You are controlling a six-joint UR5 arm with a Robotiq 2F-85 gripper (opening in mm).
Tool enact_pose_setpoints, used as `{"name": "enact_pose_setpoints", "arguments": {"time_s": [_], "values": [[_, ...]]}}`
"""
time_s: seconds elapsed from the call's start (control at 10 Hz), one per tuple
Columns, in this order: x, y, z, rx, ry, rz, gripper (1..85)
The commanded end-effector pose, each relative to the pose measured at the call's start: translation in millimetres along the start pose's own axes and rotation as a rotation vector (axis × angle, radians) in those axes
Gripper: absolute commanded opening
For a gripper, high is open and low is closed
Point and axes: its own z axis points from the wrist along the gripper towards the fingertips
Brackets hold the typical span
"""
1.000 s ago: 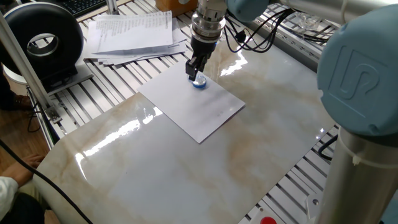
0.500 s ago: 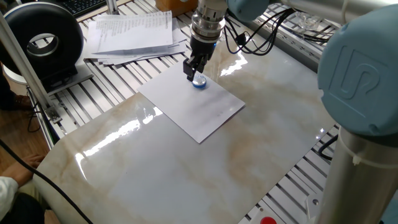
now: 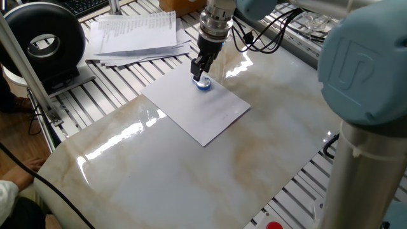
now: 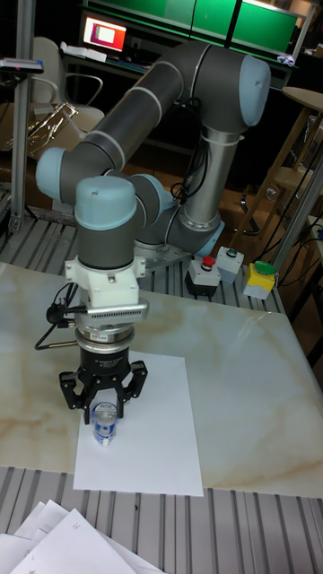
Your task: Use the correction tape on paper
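Marble table (image 3: 191, 184), and the paper (image 3: 197, 105) lies flat across it. The gripper (image 4: 104, 414) points straight down, fingers pinching the correction tape (image 4: 104, 421), tip on the sheet, in from the corner nearest the printed stack (image 3: 137, 35).

Bright overhead glare on marble tabletop (image 3: 146, 127)

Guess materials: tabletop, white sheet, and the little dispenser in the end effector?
Tabletop: looks like polished marble or a marble-look laminate; beige veining and sharp glare. Which one, I can't tell.
White sheet: thin matte paper, lying flat, no glare.
Dispenser: seems glossy plastic, blue and clear, held between the fingers of the end effector.
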Motion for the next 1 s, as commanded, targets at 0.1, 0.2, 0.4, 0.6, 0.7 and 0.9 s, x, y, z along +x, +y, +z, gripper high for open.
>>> {"name": "enact_pose_setpoints", "arguments": {"time_s": [0.1, 0.2, 0.4, 0.6, 0.7, 0.9], "values": [[1.2, 2.2, 2.8, -0.075, -0.019, 0.023, 53.0], [1.7, 4.9, 3.1, -0.087, -0.017, 0.034, 53.0], [3.5, 2.3, 5.6, -0.088, -0.018, 0.026, 53.0], [5.3, -0.3, 7.5, -0.09, -0.018, 0.023, 53.0], [5.9, -0.4, 8.0, -0.092, -0.017, 0.025, 52.7], [5.8, 0.6, 8.5, -0.1, -0.02, 0.029, 52.7]]}}
